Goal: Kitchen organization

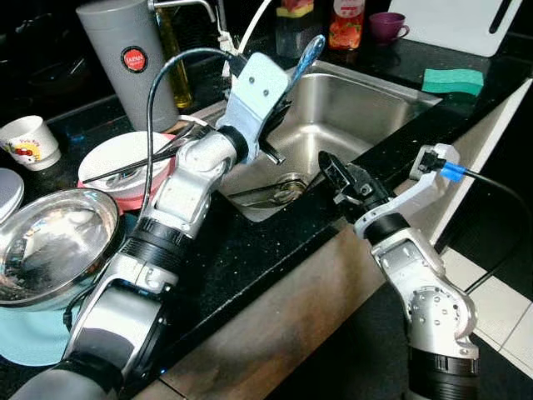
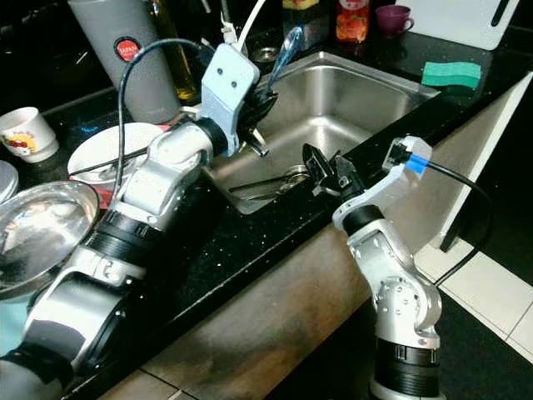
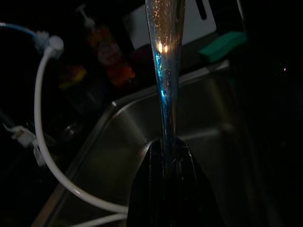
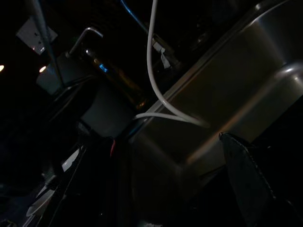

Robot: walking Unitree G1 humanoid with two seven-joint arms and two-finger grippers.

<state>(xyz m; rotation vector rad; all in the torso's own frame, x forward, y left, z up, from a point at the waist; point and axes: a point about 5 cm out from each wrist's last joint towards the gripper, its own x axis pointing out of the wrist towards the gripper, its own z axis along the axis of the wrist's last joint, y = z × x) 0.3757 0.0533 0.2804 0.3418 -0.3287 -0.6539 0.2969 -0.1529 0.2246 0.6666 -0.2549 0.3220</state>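
Observation:
My left gripper (image 3: pixel 166 146) is over the left side of the steel sink (image 1: pixel 366 104), shut on the thin end of a translucent blue utensil (image 1: pixel 310 52) that points up and away from it. In the left wrist view the blue utensil (image 3: pixel 164 71) runs straight out from between the fingers. My right gripper (image 1: pixel 340 173) hovers over the sink's near rim by the black counter edge, open and holding nothing. Metal cutlery (image 1: pixel 268 194) lies by the drain in the sink bottom.
Left of the sink are a white bowl with chopsticks (image 1: pixel 125 157), a large steel bowl (image 1: pixel 52 242), a small printed cup (image 1: pixel 29 142) and a grey jug (image 1: pixel 133 58). A green sponge (image 1: pixel 452 81), purple cup (image 1: pixel 387 25), bottles and a white board (image 1: pixel 458 21) sit behind the sink.

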